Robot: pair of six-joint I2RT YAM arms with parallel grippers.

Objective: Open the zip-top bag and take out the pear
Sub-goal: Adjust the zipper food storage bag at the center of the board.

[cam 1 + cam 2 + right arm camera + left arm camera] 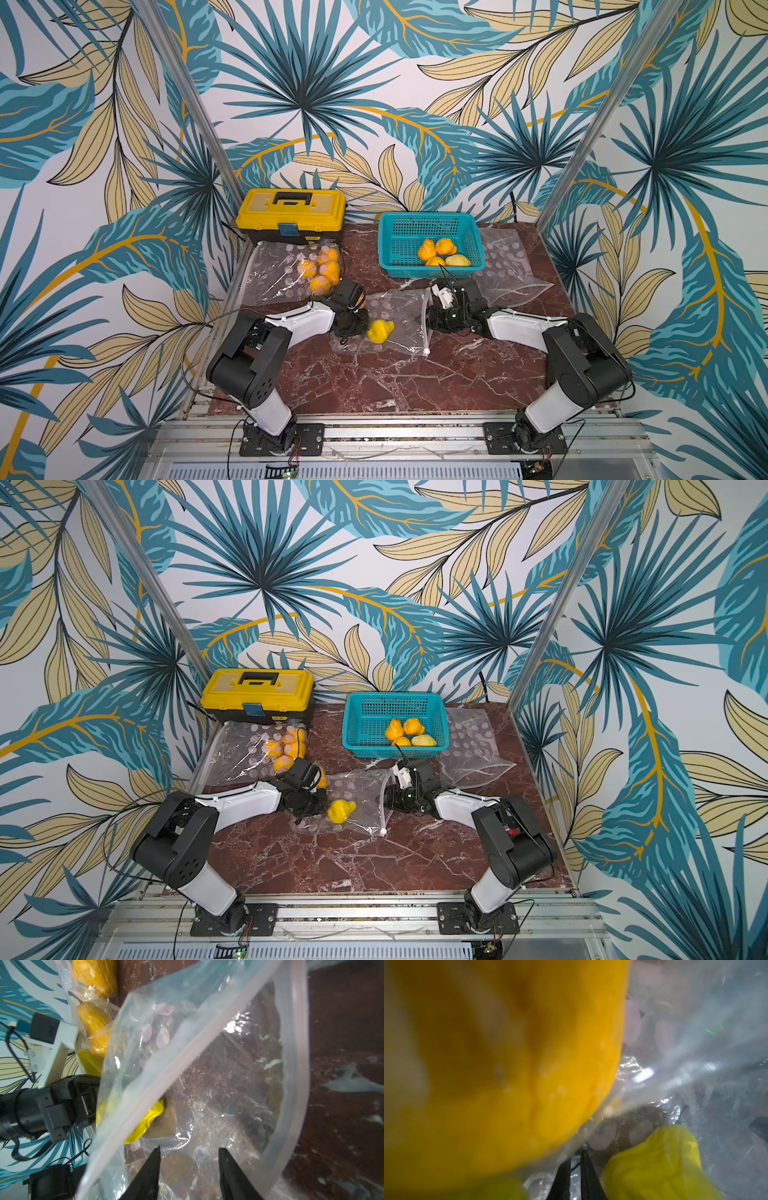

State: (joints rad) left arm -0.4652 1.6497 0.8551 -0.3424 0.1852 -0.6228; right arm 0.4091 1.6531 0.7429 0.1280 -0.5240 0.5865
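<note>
While the right gripper (190,1148) is hovering half-open and empty at the bag (399,303) mouth, the pear (380,331) is lying ahead of it, deep inside.
Left gripper (576,1156), just beside the pear, is pinching the bag narrowly; if that pinch is slipping, the bag may be dragging along and the pear rolling away.

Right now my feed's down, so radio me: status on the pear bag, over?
Left gripper shut on zip-top bag, closed end. Right gripper open at its mouth. Pear inside. Zip edge right of pear.
</note>
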